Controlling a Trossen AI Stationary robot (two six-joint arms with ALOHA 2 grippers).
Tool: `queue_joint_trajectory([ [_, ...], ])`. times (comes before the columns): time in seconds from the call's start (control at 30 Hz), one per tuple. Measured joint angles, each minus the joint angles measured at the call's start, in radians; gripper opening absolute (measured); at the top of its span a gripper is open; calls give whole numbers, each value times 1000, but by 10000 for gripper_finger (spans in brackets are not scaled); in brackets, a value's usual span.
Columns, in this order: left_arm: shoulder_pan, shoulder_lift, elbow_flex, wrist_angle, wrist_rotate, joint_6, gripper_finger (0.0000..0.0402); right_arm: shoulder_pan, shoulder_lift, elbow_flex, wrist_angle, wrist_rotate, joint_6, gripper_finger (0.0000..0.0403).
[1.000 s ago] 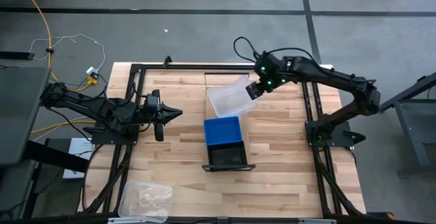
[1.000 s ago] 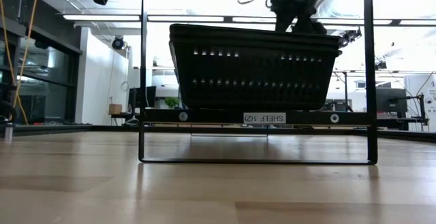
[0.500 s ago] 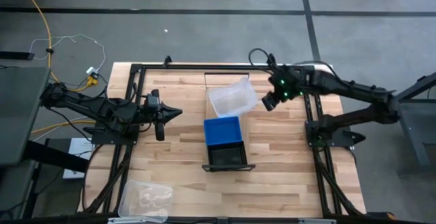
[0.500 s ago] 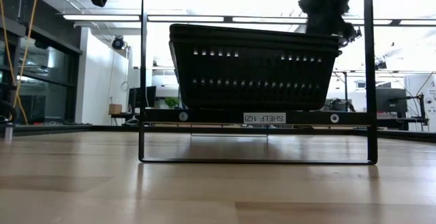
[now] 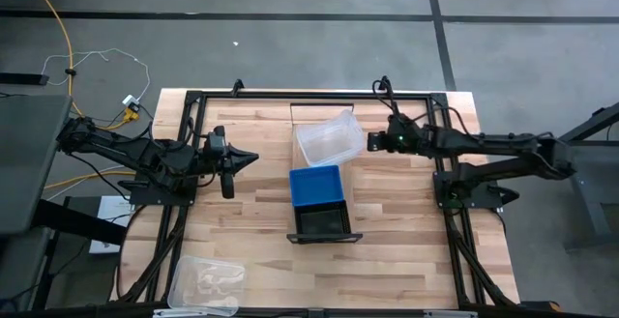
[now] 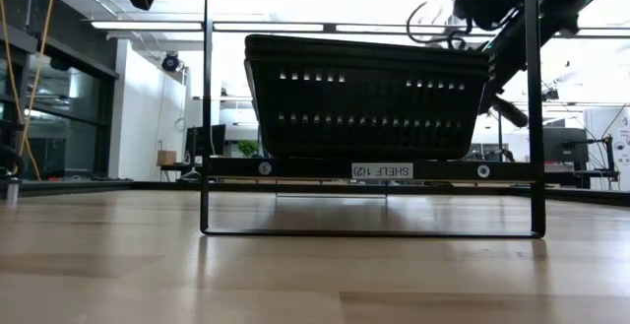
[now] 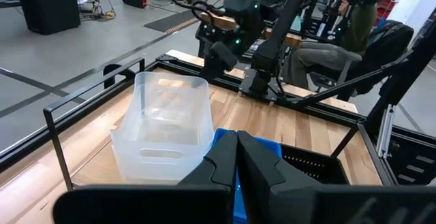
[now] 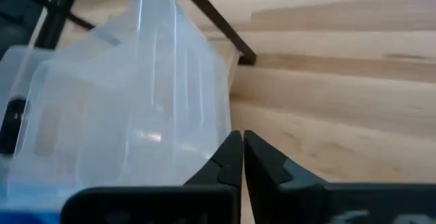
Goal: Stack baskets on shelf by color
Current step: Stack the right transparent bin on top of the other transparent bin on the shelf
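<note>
A clear basket sits askew on the far end of the shelf. Nearer along the shelf come a blue basket and a black perforated basket. My right gripper is shut and stands just right of the clear basket's right side. My left gripper is shut with nothing in it and hovers left of the shelf, pointing at the baskets. My right gripper's shut fingertips stand close against the lower right side wall of the clear basket, slanting down from the table's right. Whether they touch the wall I cannot tell.
A dark metal frame runs round the table's edges, and its uprights stand beside the shelf. Another clear bin lies at the near left corner. Bare wood lies left and right of the shelf.
My right gripper has let go of the clear basket's far right corner, drawn back toward the table's right edge, sunk and rolled; its fingers are now shut. The clear basket, held tipped before, has settled on the shelf's far end and stays askew.
</note>
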Motion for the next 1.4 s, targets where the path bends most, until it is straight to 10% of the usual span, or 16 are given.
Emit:
queue_joint_trajectory([
  [1.4, 0, 0, 0, -26, 115, -27, 0, 190, 104, -1, 213, -19, 108, 0],
])
